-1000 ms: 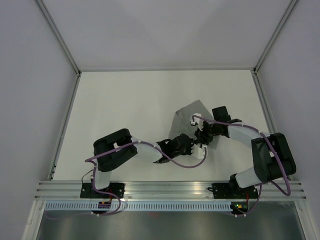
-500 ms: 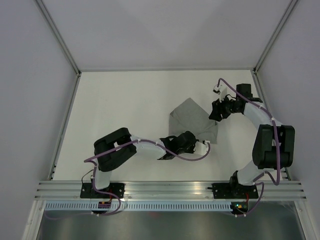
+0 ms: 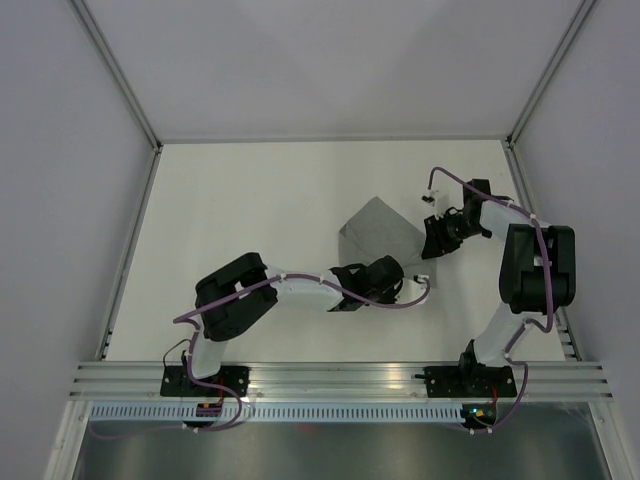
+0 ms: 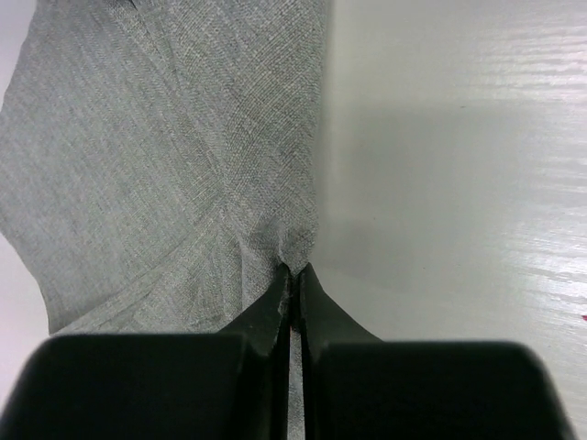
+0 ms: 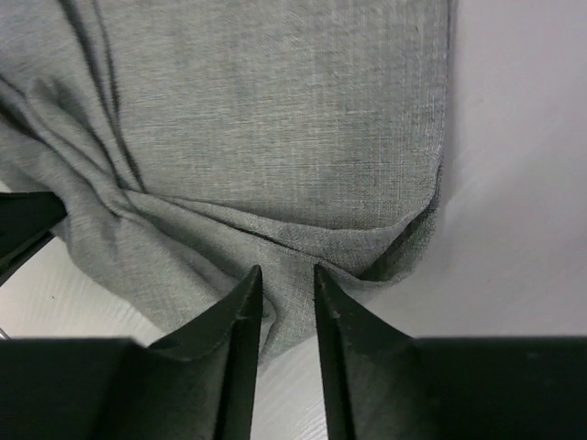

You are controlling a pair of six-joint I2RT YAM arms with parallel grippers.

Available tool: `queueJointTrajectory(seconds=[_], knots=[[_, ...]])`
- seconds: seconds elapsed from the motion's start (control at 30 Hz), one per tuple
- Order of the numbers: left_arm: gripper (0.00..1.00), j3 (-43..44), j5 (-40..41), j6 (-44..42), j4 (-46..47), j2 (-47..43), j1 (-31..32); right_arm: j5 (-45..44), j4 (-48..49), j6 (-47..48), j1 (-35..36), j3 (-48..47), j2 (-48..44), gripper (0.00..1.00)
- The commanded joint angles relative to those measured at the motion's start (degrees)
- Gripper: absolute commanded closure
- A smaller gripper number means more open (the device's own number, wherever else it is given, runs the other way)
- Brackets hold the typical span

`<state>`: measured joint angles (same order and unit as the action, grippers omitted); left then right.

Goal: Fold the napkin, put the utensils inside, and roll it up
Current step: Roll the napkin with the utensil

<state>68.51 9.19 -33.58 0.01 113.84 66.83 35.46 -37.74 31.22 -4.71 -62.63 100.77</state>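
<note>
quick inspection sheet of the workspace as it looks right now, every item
surface: white table, bare apart from the cloth
job's things: grey napkin right of centre, creased and partly doubled over, not rolled; utensils: nothing seen
clutter: nothing seen
grippers: left gripper has its fingers shut, pinching the napkin's edge; right gripper has its fingers a little apart over the napkin's right edge, with no firm grip seen
cables: purple cables loop along both arms, clear of the cloth
surroundings: plain white walls on three sides, metal rail at the near edge
</note>
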Motion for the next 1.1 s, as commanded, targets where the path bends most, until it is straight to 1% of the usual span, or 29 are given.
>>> queueJointTrajectory(seconds=[0.0, 0.23, 0.5, 0.53, 0.6, 0.63, 0.7, 0.73, 0.77, 0.8, 0.83, 0.9, 1.07], knots=[[0.98, 3.5, -5.1, 4.7, -7.6, 1.9, 0.1, -2.9, -1.9, -1.9, 0.1, -3.1, 4.3, 0.67], [0.98, 6.2, -8.9, 5.7, -11.8, 3.2, 0.0, -5.3, -0.1, -3.5, 1.0, -6.2, 8.3, 0.71], [0.98, 10.3, -18.8, 8.9, -17.7, 4.5, -2.6, -1.6, -0.2, -1.7, 2.0, -9.5, 12.7, 0.72], [0.98, 10.6, -21.5, 9.8, -18.2, 4.5, -3.4, -1.1, -0.8, -1.3, 2.2, -9.8, 13.5, 0.72], [0.98, 11.7, -23.8, 10.7, -19.5, 4.6, -4.4, -0.9, -0.5, -1.3, 2.4, -10.1, 13.8, 0.72], [0.98, 12.0, -26.6, 11.3, -20.0, 4.6, -4.9, -0.9, -0.1, -1.2, 2.9, -9.9, 13.9, 0.73], [0.98, 13.0, -29.3, 12.7, -21.4, 4.9, -6.8, -1.1, 0.5, -1.5, 3.0, -9.7, 13.5, 0.72], [0.98, 13.4, -32.5, 13.2, -21.8, 4.9, -7.3, -1.1, 1.2, -1.5, 3.0, -9.6, 13.2, 0.72], [0.98, 13.9, -34.0, 14.1, -22.2, 5.1, -8.5, -1.2, 1.6, -1.5, 3.0, -9.2, 12.5, 0.71], [0.98, 14.4, -35.7, 14.5, -22.7, 5.2, -9.2, -1.2, 2.1, -1.8, 3.0, -8.8, 12.0, 0.68], [0.98, 14.9, -39.2, 15.6, -23.7, 5.9, -10.3, -1.0, 2.9, -1.9, 3.0, -8.5, 11.0, 0.67], [0.98, 16.8, -44.8, 16.8, -25.3, 6.8, -11.6, -0.1, 4.1, -2.0, 3.0, -8.1, 9.5, 0.66], [0.98, 20.3, -53.9, 20.7, -27.7, 11.0, -15.5, 1.1, 6.5, -2.7, 3.0, -6.2, 6.3, 0.64]])
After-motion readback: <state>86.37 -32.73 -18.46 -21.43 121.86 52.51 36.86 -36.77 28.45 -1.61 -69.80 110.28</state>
